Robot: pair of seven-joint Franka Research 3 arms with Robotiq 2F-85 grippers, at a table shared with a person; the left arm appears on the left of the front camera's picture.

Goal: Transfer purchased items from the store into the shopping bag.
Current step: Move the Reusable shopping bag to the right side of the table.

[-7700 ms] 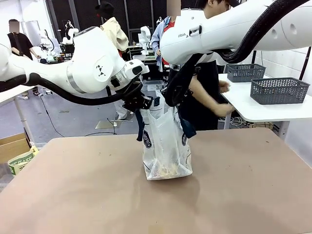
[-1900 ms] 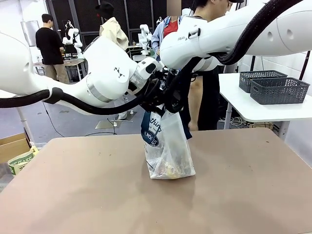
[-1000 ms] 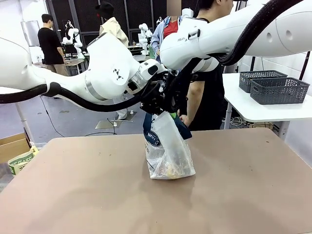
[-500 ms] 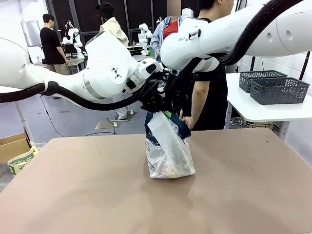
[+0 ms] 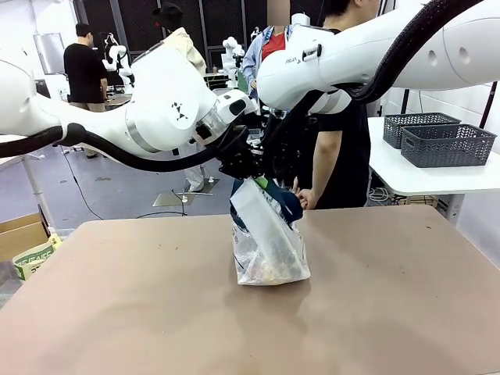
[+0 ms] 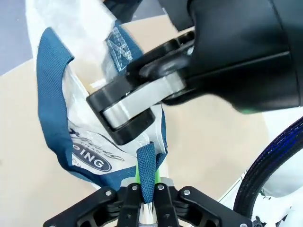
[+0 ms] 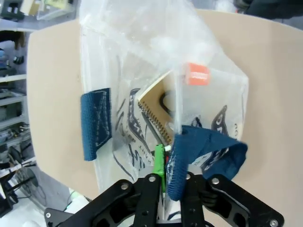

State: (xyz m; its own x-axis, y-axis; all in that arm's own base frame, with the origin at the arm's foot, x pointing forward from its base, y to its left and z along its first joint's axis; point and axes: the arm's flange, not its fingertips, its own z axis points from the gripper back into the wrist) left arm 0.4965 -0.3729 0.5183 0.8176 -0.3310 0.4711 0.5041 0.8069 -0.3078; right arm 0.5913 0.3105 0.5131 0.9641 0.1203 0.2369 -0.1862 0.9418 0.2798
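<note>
Clear shopping bag (image 5: pixel 266 242) upright on table, navy handles raised, purchased items (image 5: pixel 269 271) inside.

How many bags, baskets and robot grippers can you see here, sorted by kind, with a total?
Shopping bag, clear plastic with navy straps, standing on the table: 1
Dark grey lattice baskets, on the white side table at right: 2
Grippers, each clamped on a navy strap, left gripper and right gripper: 2
Total: 5

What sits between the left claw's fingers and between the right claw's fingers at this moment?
Each is closed on a navy handle strap of the shopping bag: left claw in the left wrist view, right claw in the right wrist view.
</note>
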